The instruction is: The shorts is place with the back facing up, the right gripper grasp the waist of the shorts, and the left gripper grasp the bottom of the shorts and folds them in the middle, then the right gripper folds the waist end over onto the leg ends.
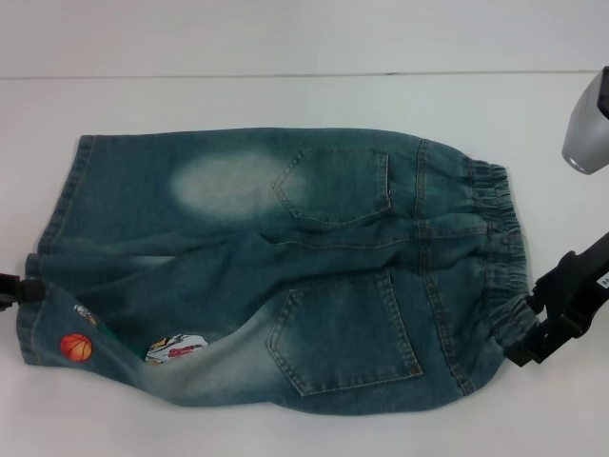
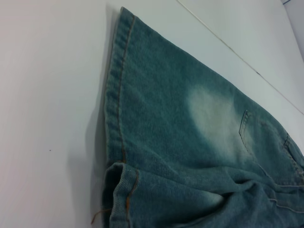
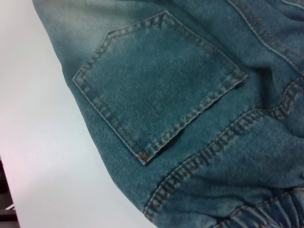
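The faded blue denim shorts (image 1: 276, 271) lay flat on the white table (image 1: 285, 100), back pockets up, elastic waistband (image 1: 504, 257) toward my right arm and the leg hems (image 1: 52, 248) toward my left. From the head camera they looked unfolded lengthwise: both back pockets showed, one leg beyond the other, and only the near leg's hem corner was turned up, baring the printed front. I judged the first fold along the middle barely begun, if begun at all, and the waist-over-legs fold wholly left to do.

The right gripper (image 1: 542, 328), a black pincer, sat at the near end of the waistband, touching the gathered fabric. Whether it was clamped on the waist or still open I could not tell, as the contact itself was partly hidden. The left gripper (image 1: 19, 288) showed only as a dark tip at the picture's edge, against the near leg's hem; it held the cloth. My left wrist camera showed the hems and a loose thread, the right wrist camera a pocket and the waistband seam, neither showing fingers.

On the turned-up corner I saw an orange basketball patch (image 1: 76, 347) and a small printed patch (image 1: 178, 347) with red marks; any lettering there was too small to read. I found no brand label.
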